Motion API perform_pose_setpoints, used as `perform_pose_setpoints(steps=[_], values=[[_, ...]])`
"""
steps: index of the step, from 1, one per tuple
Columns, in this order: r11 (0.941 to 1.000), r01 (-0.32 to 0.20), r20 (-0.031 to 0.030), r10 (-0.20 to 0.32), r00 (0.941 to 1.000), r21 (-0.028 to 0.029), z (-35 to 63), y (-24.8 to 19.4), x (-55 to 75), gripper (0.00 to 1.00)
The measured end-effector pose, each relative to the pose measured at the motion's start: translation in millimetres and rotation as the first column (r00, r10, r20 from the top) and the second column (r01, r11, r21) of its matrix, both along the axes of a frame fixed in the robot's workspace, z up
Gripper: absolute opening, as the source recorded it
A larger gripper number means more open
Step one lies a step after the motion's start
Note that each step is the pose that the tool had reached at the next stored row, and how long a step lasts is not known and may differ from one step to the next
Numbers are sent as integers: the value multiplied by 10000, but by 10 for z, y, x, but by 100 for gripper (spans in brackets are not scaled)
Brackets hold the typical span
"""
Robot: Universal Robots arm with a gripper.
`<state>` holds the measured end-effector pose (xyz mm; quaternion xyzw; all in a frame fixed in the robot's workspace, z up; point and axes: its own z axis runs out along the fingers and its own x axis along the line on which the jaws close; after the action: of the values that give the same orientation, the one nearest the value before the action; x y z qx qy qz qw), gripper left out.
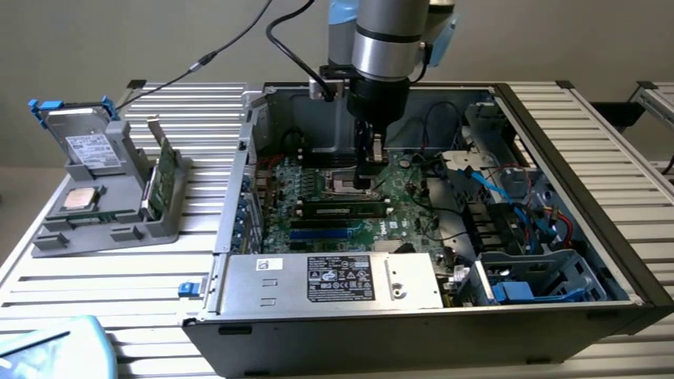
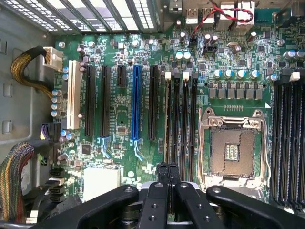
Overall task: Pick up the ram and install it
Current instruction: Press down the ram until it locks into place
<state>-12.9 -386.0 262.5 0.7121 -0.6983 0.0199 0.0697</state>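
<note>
Over on the exterior view's left, the grey holder (image 1: 106, 230) carries a boxy drive (image 1: 90, 148) with a white label, a square silver-topped processor (image 1: 82, 197), and 1 green board (image 1: 160, 183) standing on edge. The open computer case (image 1: 616, 260) holds the motherboard (image 1: 406, 189), a silver power supply (image 1: 337, 278) at its near side and blue cables (image 1: 506, 193). I see the gripper (image 1: 365, 183) down inside the case, its jaws pressed together with nothing between them, over the bank of 4 black slots (image 2: 185, 124) beside the empty processor socket (image 2: 233, 150). The ram (image 1: 339, 211) lies along the slots just beside the fingertips (image 2: 167, 172); I cannot tell whether it is fully seated.
</note>
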Motion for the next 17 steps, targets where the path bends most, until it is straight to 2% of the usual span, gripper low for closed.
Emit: perform_pose_setpoints(steps=[17], values=[[10000,0,-1,0,10000,-1,-151,-18,42,11]])
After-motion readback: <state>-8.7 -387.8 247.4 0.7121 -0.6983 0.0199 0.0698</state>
